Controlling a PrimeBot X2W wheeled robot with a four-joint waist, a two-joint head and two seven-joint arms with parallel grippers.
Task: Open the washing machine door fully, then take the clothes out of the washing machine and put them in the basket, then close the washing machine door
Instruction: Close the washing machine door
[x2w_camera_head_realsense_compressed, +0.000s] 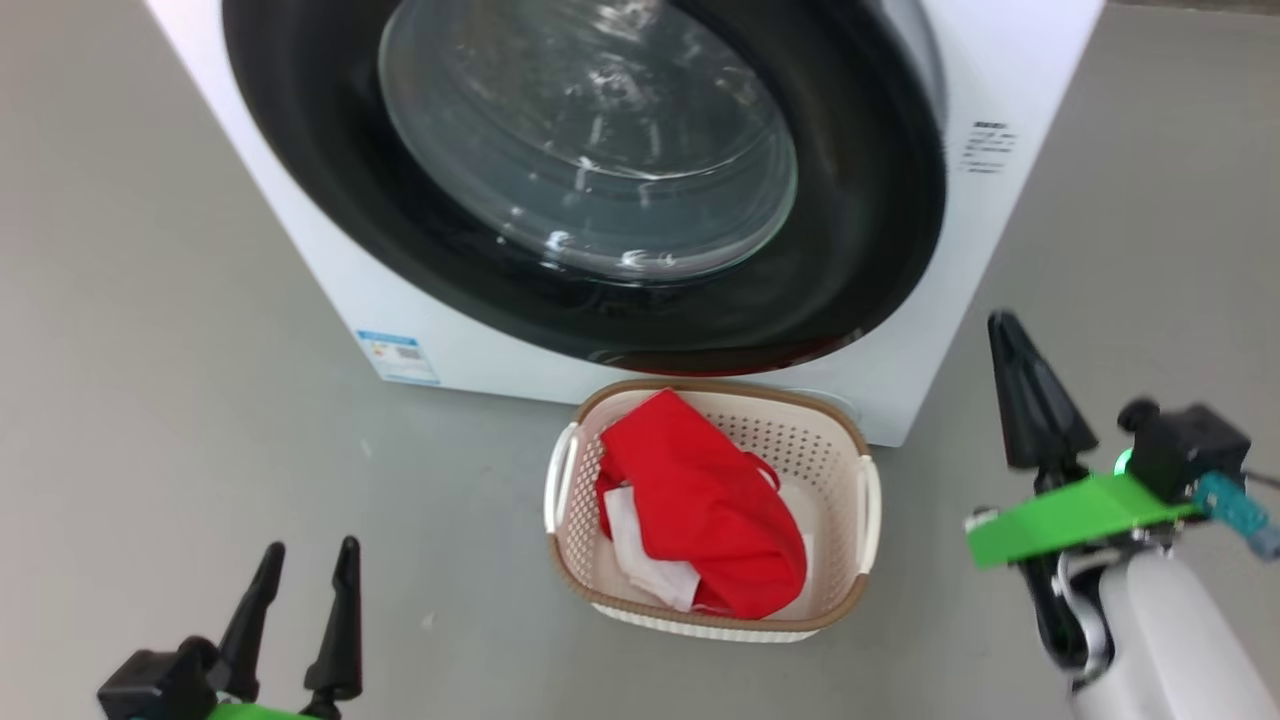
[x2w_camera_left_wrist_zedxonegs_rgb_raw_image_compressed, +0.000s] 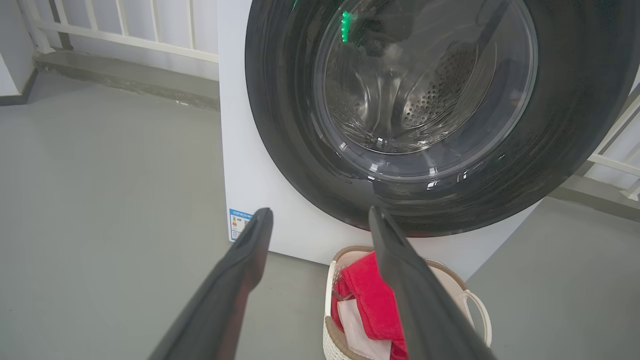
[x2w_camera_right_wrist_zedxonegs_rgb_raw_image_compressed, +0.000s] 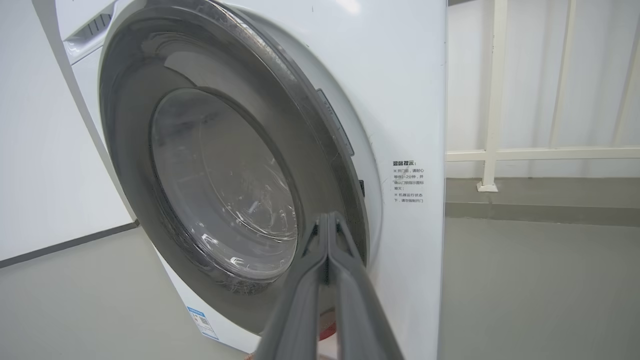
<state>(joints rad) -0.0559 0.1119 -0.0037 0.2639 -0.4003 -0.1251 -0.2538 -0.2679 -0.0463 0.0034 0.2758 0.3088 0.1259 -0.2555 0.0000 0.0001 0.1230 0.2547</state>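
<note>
Well, nearest: left hand (x2w_camera_head_realsense_compressed: 310, 550) fingers apart, empty; right hand (x2w_camera_head_realsense_compressed: 1003, 330) pinched together on nothing, both short of the washing machine (x2w_camera_head_realsense_compressed: 330, 260). At its front foot sits the basket (x2w_camera_head_realsense_compressed: 800, 440) w/ the clothes (x2w_camera_head_realsense_compressed: 700, 490) inside, soft, light. Then the washing machine door (x2w_camera_head_realsense_compressed: 860, 200), looks shut; stiff, glossy rim prob. slippery, so press the rim, not the glass. Writing: blue label sticker (x2w_camera_head_realsense_compressed: 398, 357) low on the machine's front, Chinese notice (x2w_camera_right_wrist_zedxonegs_rgb_raw_image_compressed: 409, 182) beside the door, both too small to read.

Colours noted: white washing machine (x2w_camera_head_realsense_compressed: 1000, 80), red clothes (x2w_camera_head_realsense_compressed: 710, 500).
Door (x2w_camera_head_realsense_compressed: 860, 250): glossy black rim, clear glass centre. Label (x2w_camera_head_realsense_compressed: 398, 357): blue. Off to the right of the left gripper (x2w_camera_left_wrist_zedxonegs_rgb_raw_image_compressed: 320, 212), dark-fingered: basket (x2w_camera_head_realsense_compressed: 800, 440) cream with dotted holes, brown rim; clothes carry white patches. Floor (x2w_camera_head_realsense_compressed: 150, 400) plain grey.
</note>
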